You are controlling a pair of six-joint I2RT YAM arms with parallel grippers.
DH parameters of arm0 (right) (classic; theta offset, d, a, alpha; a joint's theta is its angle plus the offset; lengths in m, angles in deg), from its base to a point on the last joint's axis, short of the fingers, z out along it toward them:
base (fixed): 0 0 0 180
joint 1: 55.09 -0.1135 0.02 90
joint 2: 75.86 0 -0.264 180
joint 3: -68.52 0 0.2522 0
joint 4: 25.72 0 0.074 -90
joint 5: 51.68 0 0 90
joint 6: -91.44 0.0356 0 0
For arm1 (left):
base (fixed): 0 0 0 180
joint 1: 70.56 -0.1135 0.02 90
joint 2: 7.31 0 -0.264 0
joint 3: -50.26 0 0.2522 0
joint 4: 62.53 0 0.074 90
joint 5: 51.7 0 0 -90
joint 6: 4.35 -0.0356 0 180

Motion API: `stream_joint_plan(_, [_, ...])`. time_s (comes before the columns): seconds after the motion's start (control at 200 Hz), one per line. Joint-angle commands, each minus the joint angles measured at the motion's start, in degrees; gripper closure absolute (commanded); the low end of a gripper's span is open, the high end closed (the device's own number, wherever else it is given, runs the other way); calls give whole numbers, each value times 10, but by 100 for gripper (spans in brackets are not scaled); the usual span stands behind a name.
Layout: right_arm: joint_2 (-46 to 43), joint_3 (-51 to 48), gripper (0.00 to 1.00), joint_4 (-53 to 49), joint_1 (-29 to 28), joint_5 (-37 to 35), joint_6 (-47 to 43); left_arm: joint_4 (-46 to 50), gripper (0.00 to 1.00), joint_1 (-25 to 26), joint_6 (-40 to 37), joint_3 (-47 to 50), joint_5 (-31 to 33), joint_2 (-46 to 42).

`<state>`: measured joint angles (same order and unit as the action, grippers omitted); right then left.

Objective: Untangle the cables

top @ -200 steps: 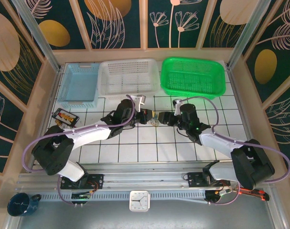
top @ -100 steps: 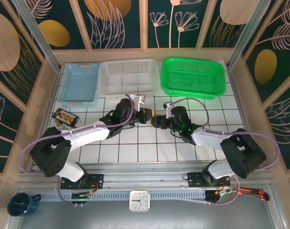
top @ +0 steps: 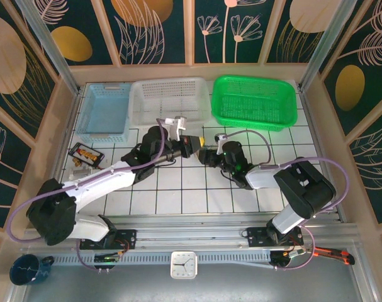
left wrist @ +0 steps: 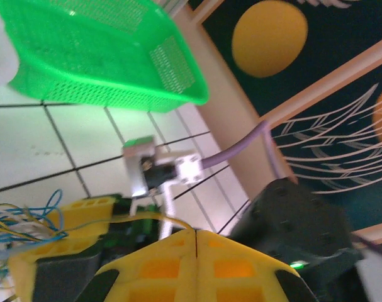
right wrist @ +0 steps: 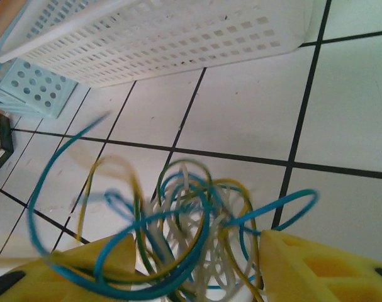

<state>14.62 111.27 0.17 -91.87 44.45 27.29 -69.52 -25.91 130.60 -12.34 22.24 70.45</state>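
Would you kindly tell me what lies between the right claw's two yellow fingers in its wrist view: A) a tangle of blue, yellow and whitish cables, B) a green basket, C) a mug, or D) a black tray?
A: the cables loop in the gap between the right claw's parted yellow fingers, above the tiled table.

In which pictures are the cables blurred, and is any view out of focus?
Right wrist view: the cables are smeared, while the white basket behind is sharp. Left wrist view: soft overall, the green basket slightly blurred. Top external view: sharp and evenly lit.
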Motion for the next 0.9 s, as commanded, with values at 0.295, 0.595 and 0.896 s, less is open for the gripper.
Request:
stream_joint_plan(0.295, [34,-29,51,48,-4,-15,30,-15,100,4,15,-66,20,-78])
stream_joint_plan(0.595, [28,-41,49,44,-3,-6,33,58,100,3,-51,-120,130,-120])
stream_joint_plan(0.896, [-41,-16,36,-33,-12,10,11,151,100,-68,-127,-156,285,-137])
